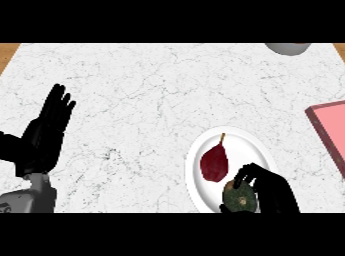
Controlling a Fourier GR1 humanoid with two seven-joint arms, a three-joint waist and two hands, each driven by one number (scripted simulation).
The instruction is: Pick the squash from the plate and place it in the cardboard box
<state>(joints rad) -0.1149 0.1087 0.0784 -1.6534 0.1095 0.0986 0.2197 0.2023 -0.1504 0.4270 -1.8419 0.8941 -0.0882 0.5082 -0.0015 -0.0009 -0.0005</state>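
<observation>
My right hand (267, 187) is curled round the squash (240, 196), a dark green round thing at the near edge of the plate (258, 145). My fingers come over its top and right side, so much of it is hidden; I cannot tell whether it has left the plate or sits on it. It looks about as wide as long, so I see no long axis to mind.

The box (337, 137) lies to my right and a little farther off, at the right edge of the view: reddish walls, a pink floor, and only part of it in view. What I see of it holds nothing. From my right hand the way goes right and slightly away, over bare counter (160, 90), with the box's near wall to clear. I judge the right arm the plain choice, being much the nearer.

On the plate, just left of the squash, lies a dark red pear-shaped thing (215, 163) with its stem pointing away from me; my fingers are close beside it, and I should lift straight up so as not to nudge it.

My left hand (46, 132) rests open, fingers up, at the left of the counter, well apart from all this.

A pale round vessel (287, 47) shows at the far edge.
</observation>
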